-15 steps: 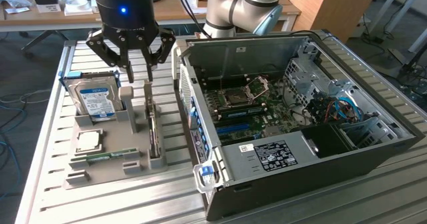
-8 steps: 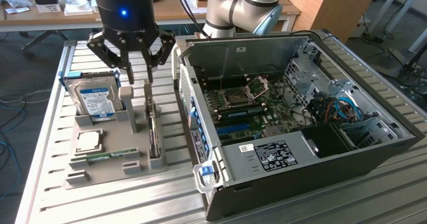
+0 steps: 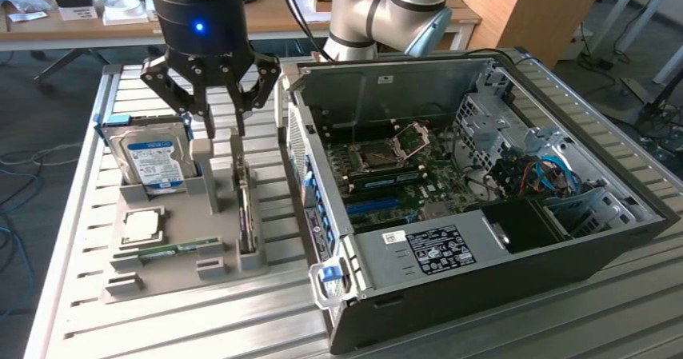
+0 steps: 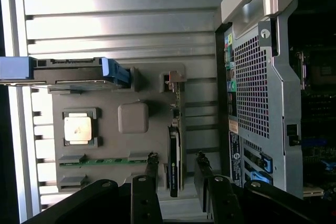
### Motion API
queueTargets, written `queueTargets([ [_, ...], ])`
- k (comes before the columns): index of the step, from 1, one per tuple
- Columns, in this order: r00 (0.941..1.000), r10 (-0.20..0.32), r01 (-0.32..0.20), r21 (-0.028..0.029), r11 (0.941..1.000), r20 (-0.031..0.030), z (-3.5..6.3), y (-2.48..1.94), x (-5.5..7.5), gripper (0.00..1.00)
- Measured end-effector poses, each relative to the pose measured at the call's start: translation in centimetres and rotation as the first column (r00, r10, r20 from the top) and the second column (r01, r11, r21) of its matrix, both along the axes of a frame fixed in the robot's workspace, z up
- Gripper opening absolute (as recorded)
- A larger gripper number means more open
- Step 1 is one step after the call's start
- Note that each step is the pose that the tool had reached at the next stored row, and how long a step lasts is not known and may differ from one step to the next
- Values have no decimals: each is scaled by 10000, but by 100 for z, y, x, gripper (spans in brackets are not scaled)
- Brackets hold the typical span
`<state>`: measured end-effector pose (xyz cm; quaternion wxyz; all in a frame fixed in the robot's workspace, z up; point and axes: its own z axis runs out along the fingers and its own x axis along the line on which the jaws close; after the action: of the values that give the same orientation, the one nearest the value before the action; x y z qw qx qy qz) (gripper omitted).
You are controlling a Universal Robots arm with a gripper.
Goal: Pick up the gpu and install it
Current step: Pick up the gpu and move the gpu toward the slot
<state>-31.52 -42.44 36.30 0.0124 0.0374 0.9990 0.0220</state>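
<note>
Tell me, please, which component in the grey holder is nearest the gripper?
The gpu, standing on edge nearest the case, directly below the open gripper; the hard drive, processor and memory stick sit farther away.

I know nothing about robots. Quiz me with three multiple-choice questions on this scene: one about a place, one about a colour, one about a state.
1. Where is the gpu relative to the case?
A. inside it
B. outside it, on edge in the tray
C. on top of it

2. What colour is the drive label?
A. blue and white
B. red
C. yellow

3. How is the gripper?
A. shut on the gpu
B. shut on the drive
C. open, holding nothing

Answers:
1 B: the card stands in a tray slot beside the case.
2 A: the exterior view shows a blue-and-white label.
3 C: it hangs part open above the tray, gripping nothing.
</note>
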Motion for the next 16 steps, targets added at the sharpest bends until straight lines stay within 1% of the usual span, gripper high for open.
queueTargets([
  [4,10000,0,0,2,10000,2,-1,0,0,42],
  [9,10000,0,0,5,10000,3,-43,0,0,42],
  [16,10000,0,0,10,10000,2,-58,0,0,42],
])
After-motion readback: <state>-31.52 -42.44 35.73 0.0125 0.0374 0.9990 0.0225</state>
